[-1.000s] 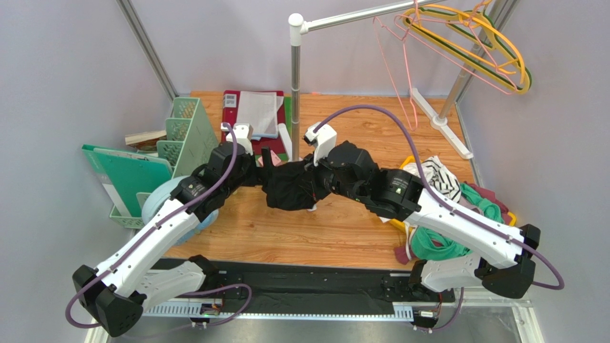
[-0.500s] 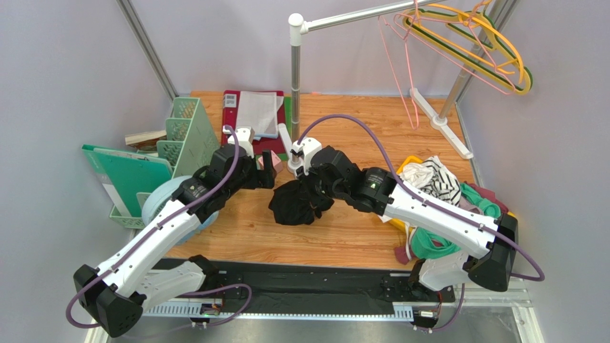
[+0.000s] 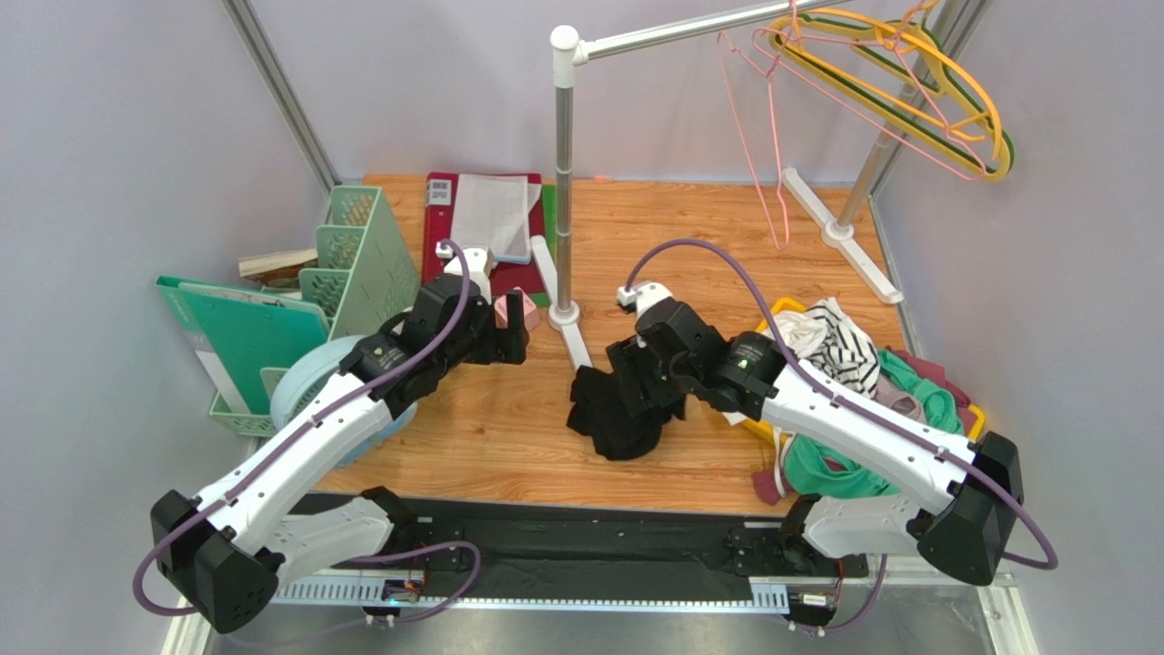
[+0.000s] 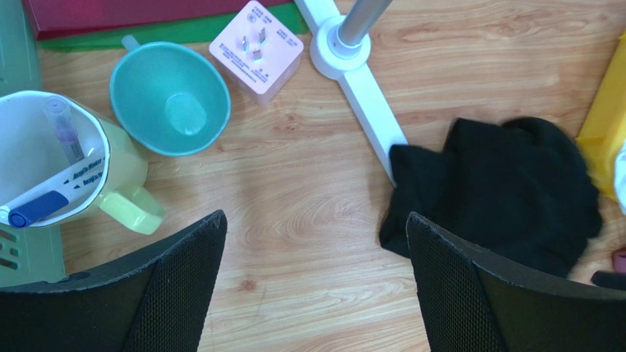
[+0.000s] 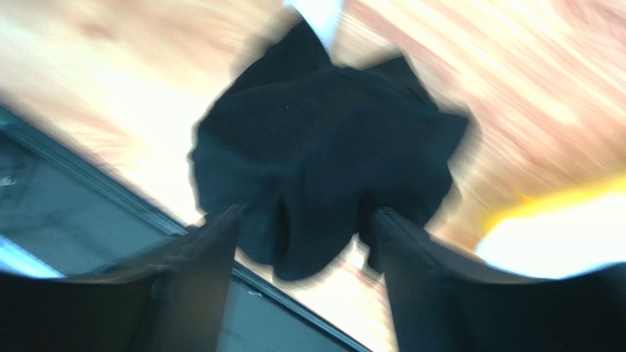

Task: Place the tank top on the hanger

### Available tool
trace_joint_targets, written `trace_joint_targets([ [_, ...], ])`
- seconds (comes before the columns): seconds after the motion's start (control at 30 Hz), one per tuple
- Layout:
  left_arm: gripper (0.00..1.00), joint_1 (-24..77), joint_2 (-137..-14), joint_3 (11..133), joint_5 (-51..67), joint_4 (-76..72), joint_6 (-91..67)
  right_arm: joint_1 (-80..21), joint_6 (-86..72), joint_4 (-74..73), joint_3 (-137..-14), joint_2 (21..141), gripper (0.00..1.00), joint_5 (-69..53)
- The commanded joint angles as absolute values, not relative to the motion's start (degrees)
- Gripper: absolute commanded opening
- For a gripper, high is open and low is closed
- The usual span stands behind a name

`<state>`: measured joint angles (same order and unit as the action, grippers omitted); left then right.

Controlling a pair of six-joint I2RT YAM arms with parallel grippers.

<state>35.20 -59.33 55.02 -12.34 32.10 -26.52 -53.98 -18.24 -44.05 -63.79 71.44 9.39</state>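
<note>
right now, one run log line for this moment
left gripper: open, empty | right gripper: at tank top, open, empty | hanger: on rail, bare

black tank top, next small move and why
Probably bring the open left gripper across to pinch an edge of the black fabric tank top: it sits crumpled below the right gripper's open jaws, too bunched for the thin pink wire hanger.

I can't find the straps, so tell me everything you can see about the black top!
The tank top is plain black, soft-looking fabric, crumpled into a lumpy heap, so no straps or openings show. It lies on the wooden table, one edge against the white foot of the rack. The right gripper is over it with nothing between its open fingers; the wrist view is blurred.
</note>
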Motion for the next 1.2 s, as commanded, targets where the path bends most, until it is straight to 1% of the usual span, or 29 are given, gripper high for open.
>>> trace_joint_targets([
  [0.0, 0.96, 34.98, -59.68, 55.81, -12.13, 33.31, -24.96, -50.89, -19.78, -48.69, -62.32, 66.8, 0.82, 15.9],
  [0.13, 0.96, 34.98, -59.5, 55.81, -11.51, 33.05, -23.91, -50.71, -19.69, -48.78, -63.89, 65.04, 0.82, 16.61],
  [0.43, 0.95, 36.12, -58.8, 56.6, -11.16, 32.87, -22.67, -50.8, -23.11, -48.16, -64.86, 63.9, 0.79, 16.87],
  [0.63, 0.94, 37.53, -58.36, 55.9, -10.46, 32.52, -23.73, -50.27, -21.63, -51.67, -70.83, 61.53, 0.79, 18.1],
  [0.77, 0.94, 37.88, -58.45, 55.28, -9.23, 31.47, -25.05, -49.84, -18.56, -55.36, -78.21, 61.52, 0.79, 20.56],
  [0.8, 0.94, 37.88, -58.53, 55.11, -8.88, 30.77, -25.66, -49.57, -17.94, -56.07, -81.62, 61.78, 0.79, 21.44],
  [0.9, 0.94, 37.97, -58.8, 54.93, -8.0, 30.06, -26.1, -44.84, -16.0, -59.32, -87.43, 63.28, 0.79, 20.14],
  [1.0, 0.93, 38.06, -58.71, 55.02, -7.82, 29.8, -26.19, -39.21, -12.4, -62.04, -96.3, 66.0, 0.79, 19.16],
  [1.03, 0.93, 38.06, -58.62, 55.02, -8.0, 29.88, -26.1, -36.5, -11.61, -62.49, -101.29, 67.83, 0.79, 19.16],
  [1.17, 0.93, 38.06, -58.1, 55.11, -7.82, 29.88, -26.02, -29.11, -6.43, -61.62, -111.06, 71.7, 0.79, 19.16],
])
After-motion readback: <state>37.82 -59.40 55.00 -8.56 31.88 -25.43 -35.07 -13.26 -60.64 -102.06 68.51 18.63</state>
